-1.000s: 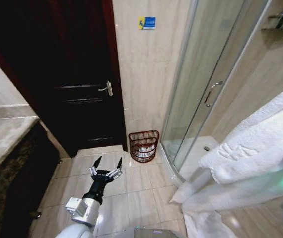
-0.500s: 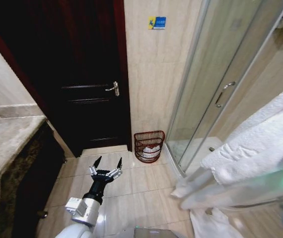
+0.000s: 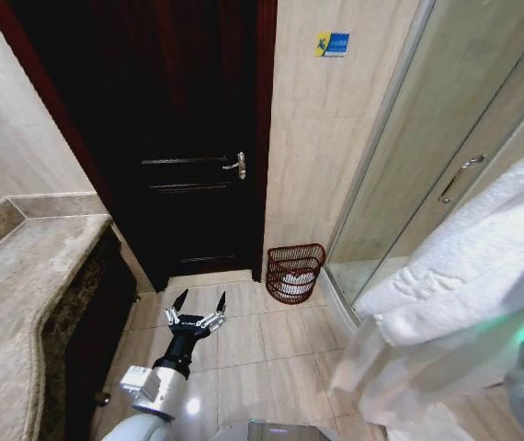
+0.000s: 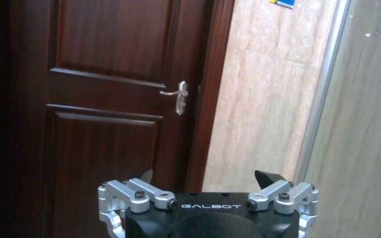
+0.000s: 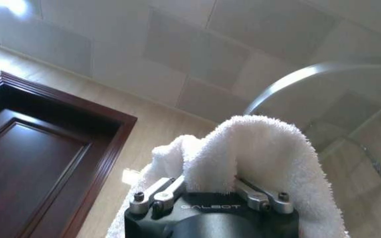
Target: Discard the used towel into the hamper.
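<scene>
One dark wooden door (image 3: 184, 138), shut, with one silver lever handle (image 3: 237, 165); taken as landmark. One white towel (image 3: 455, 303), the biggest loose item, well right of the door and raised high, long axis slanting from upper right down to lower left, its lower end hanging. Right gripper (image 5: 210, 191) clamped on a fold of this towel, pointing up toward the ceiling. One hamper (image 3: 295, 272), upright, mouth up, on the floor just right of the door's foot against the tiled wall; white cloth inside. Left gripper (image 3: 197, 306) spread wide and empty, low before the door; "GALBOT" printed on its body. One blue-and-yellow sticker (image 3: 332, 43) on the wall right of the door; text unreadable.
</scene>
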Tool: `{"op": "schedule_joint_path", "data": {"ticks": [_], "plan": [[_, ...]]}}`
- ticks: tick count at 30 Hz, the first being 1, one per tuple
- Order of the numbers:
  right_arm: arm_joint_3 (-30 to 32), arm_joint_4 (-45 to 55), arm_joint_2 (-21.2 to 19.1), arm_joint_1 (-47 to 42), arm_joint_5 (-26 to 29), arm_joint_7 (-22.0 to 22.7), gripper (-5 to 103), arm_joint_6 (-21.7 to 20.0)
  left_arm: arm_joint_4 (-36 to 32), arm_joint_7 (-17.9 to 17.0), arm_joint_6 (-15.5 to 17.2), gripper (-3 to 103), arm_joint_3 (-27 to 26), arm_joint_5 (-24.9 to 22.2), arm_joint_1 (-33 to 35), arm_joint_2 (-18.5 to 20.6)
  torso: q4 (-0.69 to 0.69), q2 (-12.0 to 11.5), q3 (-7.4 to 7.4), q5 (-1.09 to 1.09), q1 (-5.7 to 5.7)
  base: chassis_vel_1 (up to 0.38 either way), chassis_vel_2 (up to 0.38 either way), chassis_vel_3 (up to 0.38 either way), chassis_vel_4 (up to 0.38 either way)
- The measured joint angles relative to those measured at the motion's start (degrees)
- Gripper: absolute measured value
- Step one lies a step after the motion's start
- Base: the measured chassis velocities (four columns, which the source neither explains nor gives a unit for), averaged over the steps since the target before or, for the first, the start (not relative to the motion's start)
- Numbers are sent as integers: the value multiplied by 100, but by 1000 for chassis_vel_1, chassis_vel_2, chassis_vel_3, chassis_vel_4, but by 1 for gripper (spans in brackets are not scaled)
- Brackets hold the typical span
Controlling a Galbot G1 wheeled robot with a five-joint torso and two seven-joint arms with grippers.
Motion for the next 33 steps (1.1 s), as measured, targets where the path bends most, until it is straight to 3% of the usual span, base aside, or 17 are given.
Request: {"op": "schedule_joint_path", "data": {"ticks": [23,33], "plan": [[-67,0,-188,66,79,-73,11,332,0,0,0,100,-1,0,0,1,2,0,0,-3,0,41,46,46,51],[47,0,-401,231,347,-50,11,-12,0,1,0,100,-1,0,0,1,1,0,0,-3,0,4,6,4,4]]}}
